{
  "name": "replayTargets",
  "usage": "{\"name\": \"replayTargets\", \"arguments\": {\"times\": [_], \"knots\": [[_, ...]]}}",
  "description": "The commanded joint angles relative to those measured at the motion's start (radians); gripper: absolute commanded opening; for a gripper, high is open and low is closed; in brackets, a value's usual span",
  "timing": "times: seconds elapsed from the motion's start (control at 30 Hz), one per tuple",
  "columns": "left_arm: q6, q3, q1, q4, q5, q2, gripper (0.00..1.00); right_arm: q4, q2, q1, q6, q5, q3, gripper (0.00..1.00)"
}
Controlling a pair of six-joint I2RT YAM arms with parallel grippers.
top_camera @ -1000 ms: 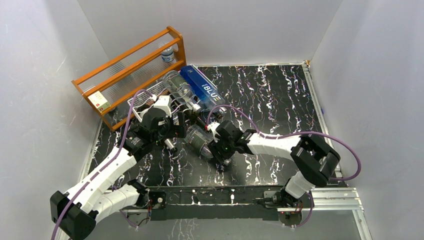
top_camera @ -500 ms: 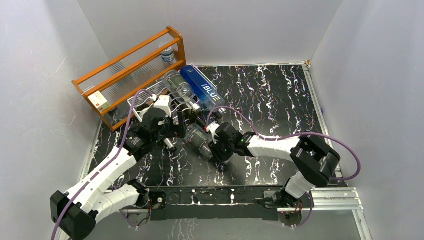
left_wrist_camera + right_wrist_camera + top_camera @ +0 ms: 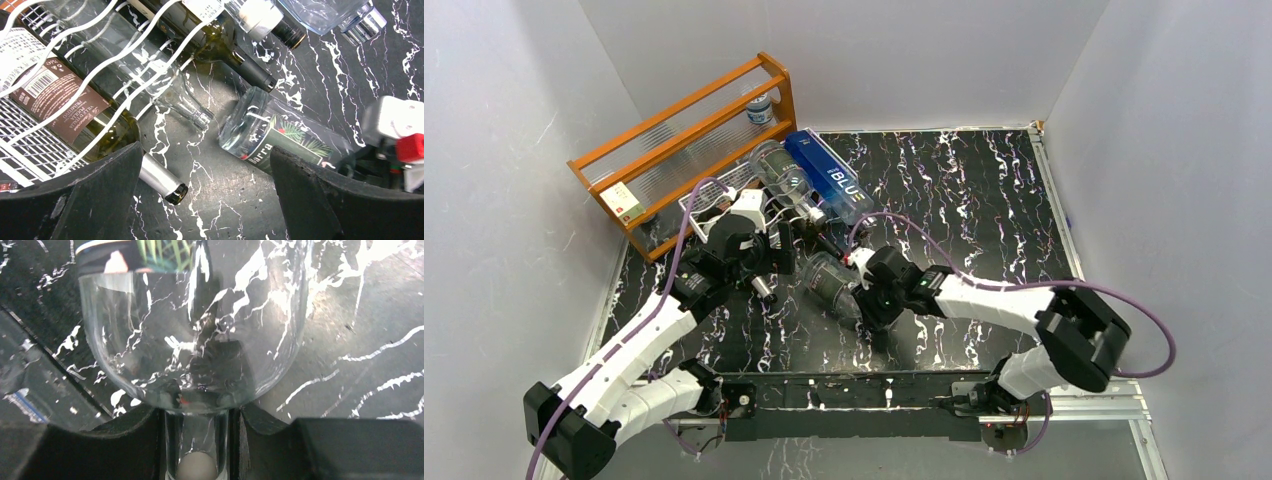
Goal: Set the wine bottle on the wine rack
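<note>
The wine bottle (image 3: 828,279) is clear glass with a dark green label and lies on the black marble table. Its neck points toward the near edge, and the bottle (image 3: 195,340) fills the right wrist view. My right gripper (image 3: 861,303) (image 3: 196,420) is shut on its neck, one finger on each side. The white wire wine rack (image 3: 707,197) (image 3: 30,150) sits at the back left with several bottles in its cradles. My left gripper (image 3: 772,265) (image 3: 205,152) hangs open over bare table in front of the rack, left of the bottle (image 3: 280,142), holding nothing.
An orange wooden shelf frame (image 3: 684,140) stands behind the rack, with a small water bottle (image 3: 761,107) on it. A blue box (image 3: 829,175) and a large clear bottle (image 3: 779,170) lie right of the rack. Bottle necks (image 3: 160,180) stick out past the rack's front.
My right gripper has closed on the bottle's neck, and the right arm has moved slightly up and to the right. The bottle has shifted slightly right. The left arm has barely moved.
</note>
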Motion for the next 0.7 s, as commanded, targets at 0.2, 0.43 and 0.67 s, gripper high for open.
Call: {"name": "replayTargets", "arguments": {"times": [0.2,0.43,0.67], "knots": [[0.018,0.064,-0.001,-0.014,-0.039,-0.031,0.98,-0.02,-0.262,-0.004,0.001,-0.016,0.007,0.0],[0.018,0.081,-0.001,-0.03,-0.051,-0.045,0.98,-0.033,-0.318,-0.005,-0.011,-0.032,0.011,0.0],[0.027,0.114,-0.002,-0.054,-0.081,-0.075,0.98,-0.012,-0.397,-0.004,-0.022,-0.058,0.005,0.0]]}}
